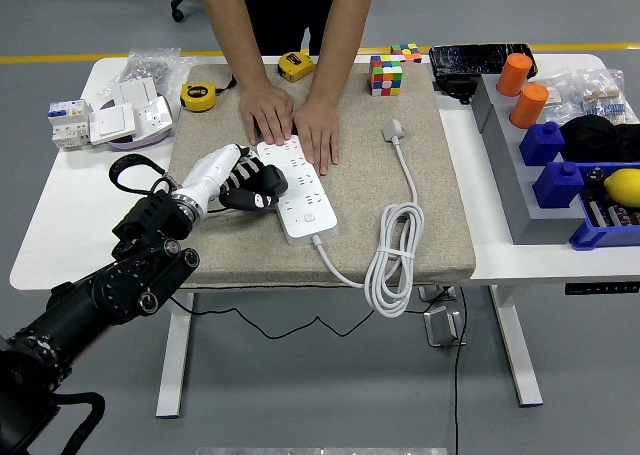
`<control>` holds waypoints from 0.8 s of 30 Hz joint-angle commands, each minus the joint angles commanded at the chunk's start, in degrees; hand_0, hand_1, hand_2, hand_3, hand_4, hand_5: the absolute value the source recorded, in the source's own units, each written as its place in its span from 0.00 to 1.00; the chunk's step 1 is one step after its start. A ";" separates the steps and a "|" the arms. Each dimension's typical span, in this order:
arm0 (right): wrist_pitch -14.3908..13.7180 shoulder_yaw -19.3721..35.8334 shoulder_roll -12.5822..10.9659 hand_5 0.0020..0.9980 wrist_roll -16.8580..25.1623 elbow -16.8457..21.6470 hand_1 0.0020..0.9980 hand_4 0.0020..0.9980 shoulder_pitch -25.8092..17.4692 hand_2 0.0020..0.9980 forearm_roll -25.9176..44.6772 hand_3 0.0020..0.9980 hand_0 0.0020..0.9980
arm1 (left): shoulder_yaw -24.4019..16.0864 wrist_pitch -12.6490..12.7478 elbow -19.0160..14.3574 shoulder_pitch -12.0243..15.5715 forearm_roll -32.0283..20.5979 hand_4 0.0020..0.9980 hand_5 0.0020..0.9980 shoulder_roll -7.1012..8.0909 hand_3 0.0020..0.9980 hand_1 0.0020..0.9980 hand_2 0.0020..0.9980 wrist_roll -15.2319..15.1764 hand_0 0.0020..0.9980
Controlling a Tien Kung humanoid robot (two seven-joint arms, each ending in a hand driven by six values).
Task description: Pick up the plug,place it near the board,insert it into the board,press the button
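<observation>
Head view: left hand (pixel 245 183) rested curled, holding a black plug, against the power strip's (pixel 298 188) left edge, a person's hands (pixel 295 127) pinning its far end; the other plug (pixel 393 129), right of it, looked light, rigid—grip its body, mind the stiff cable (pixel 390 255).

No legible text or labels anywhere.

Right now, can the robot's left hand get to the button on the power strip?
Probably yes. The left hand rests at the power strip's left edge, and the button near the cord end lies uncovered. The person's hands press only the strip's far end.
</observation>
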 joint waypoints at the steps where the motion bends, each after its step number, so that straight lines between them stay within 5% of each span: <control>1: 0.00 -0.03 0.00 0.90 -0.01 0.00 0.90 1.00 0.02 0.85 -0.02 0.85 0.96 | -0.12 0.11 -0.02 0.03 -0.18 0.80 0.08 0.00 0.49 0.37 0.25 -0.06 0.32; 9: -0.10 0.14 -0.06 0.90 -0.16 0.00 0.91 1.00 -0.05 0.85 -0.03 0.85 0.96 | -2.34 1.86 -0.52 0.87 -2.50 0.80 0.09 0.00 0.49 0.36 0.24 -1.11 0.32; 24: -0.15 1.04 0.35 0.90 -0.31 0.00 0.90 1.00 -0.34 0.85 -0.30 0.85 0.96 | -6.26 0.31 -3.80 3.00 -14.77 0.78 0.08 0.00 0.49 0.36 0.24 -2.33 0.32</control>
